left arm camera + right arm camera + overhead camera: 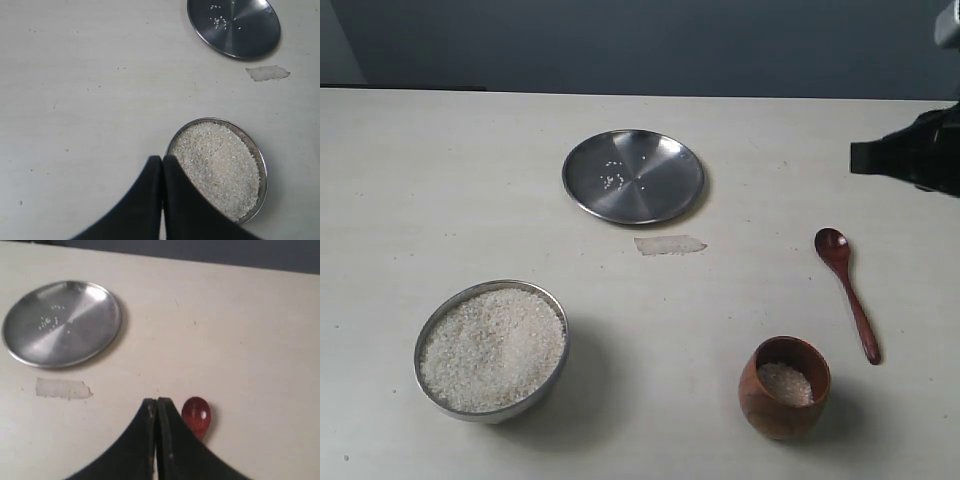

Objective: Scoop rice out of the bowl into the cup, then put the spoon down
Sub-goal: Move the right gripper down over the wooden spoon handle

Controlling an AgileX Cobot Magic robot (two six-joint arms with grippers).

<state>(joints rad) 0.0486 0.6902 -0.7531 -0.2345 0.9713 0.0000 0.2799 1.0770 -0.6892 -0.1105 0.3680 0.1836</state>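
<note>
The spoon [850,298] lies on the table beside the cup [784,388], which holds rice [786,383]. The right gripper [157,405] hovers nearby, clenched and empty, the left gripper [162,159] likewise off to the side of the bowl [418,352]. Scooping isn't finished, so picking up the spoon comes next.

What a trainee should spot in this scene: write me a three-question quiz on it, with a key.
1. True or false: the spoon lies on the table, outside both the cup and the bowl.
2. Where is rice visible? A) bowl only B) bowl and cup only C) bowl, cup and plate
3. Fill in: the left gripper and right gripper are both ____, holding nothing.
Key: 1 true; 2 C (a few grains on the plate); 3 shut.
</note>
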